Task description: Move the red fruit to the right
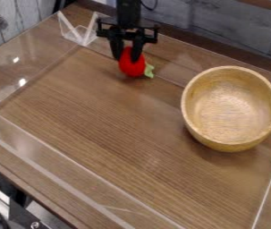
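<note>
The red fruit (131, 64) is a small bright red toy strawberry with a green leafy top pointing right. It rests on the wooden table near the back, left of centre. My gripper (129, 52) hangs straight down directly over it, black fingers spread to either side of the fruit's top. The jaws stand apart and still have the fruit between them. The upper part of the fruit is partly hidden behind the fingers.
A wooden bowl (231, 107) stands to the right, much larger than the fruit and empty. Clear plastic walls (24, 79) ring the wooden tabletop (114, 143) on the left, front and right. A grey plank wall rises behind.
</note>
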Robot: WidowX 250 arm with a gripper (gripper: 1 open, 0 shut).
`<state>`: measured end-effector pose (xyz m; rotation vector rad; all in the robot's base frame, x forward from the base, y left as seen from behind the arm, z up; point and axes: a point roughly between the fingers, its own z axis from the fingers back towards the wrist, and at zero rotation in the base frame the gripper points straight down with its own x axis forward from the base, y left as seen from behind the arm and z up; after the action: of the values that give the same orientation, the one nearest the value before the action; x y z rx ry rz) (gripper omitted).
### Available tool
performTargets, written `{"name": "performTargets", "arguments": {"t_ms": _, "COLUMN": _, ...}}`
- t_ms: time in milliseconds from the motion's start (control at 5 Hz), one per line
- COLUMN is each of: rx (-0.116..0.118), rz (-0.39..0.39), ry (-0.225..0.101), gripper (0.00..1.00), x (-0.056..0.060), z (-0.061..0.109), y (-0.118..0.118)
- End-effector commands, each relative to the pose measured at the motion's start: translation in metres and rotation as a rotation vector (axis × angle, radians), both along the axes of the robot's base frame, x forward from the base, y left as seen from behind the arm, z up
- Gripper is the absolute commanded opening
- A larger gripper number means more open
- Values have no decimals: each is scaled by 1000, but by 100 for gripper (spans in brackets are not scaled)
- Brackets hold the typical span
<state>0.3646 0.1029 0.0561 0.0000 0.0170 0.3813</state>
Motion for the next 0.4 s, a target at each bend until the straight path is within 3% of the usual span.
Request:
{"name": "performTargets", "arguments": {"t_ms": 0, "rx": 22, "rz": 35, "ry": -68, "gripper": 100, "x": 14, "z": 27, "y": 14}}
{"name": "performTargets", "arguments": {"t_ms": 200, "rx": 23, "rz": 75, "ry": -60, "gripper": 100, "x": 14, "z": 24, "y": 14}}
